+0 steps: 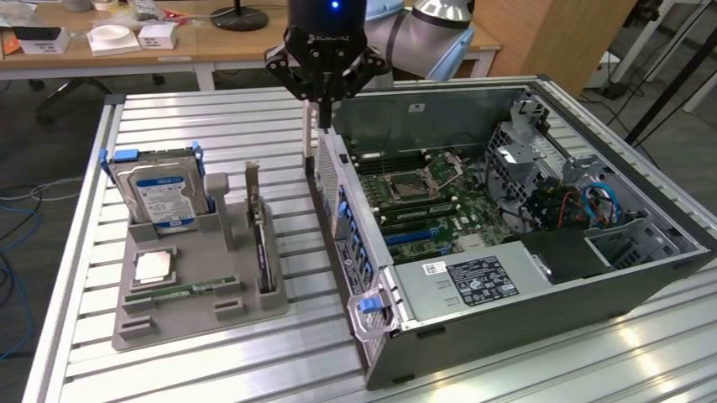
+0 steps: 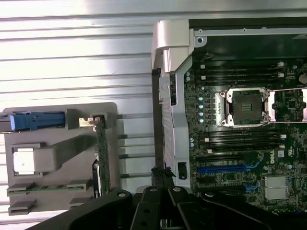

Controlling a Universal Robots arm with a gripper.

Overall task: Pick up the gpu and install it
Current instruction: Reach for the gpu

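Observation:
The gpu (image 1: 260, 239) stands on its edge in a slot of the grey holder (image 1: 207, 315) on the table, at the exterior view's left. Its green board and black cooler face sideways. In the wrist view the gpu (image 2: 100, 153) appears edge-on as a thin green strip in the holder (image 2: 57, 112). My gripper (image 1: 322, 113) hangs shut and holds nothing. It sits above the rear wall of the open computer case (image 1: 538, 109), well apart from the gpu. The shut gripper (image 2: 162, 179) points down at that case wall in the wrist view.
The motherboard (image 2: 240, 129) lies exposed in the case, with blue expansion slots (image 2: 225, 167). The holder also carries a blue-labelled hard drive (image 1: 163, 197), a CPU (image 1: 151, 267) and a RAM stick (image 1: 180, 292). A slatted metal table (image 1: 224, 117) surrounds everything. A desk (image 1: 134, 54) stands behind.

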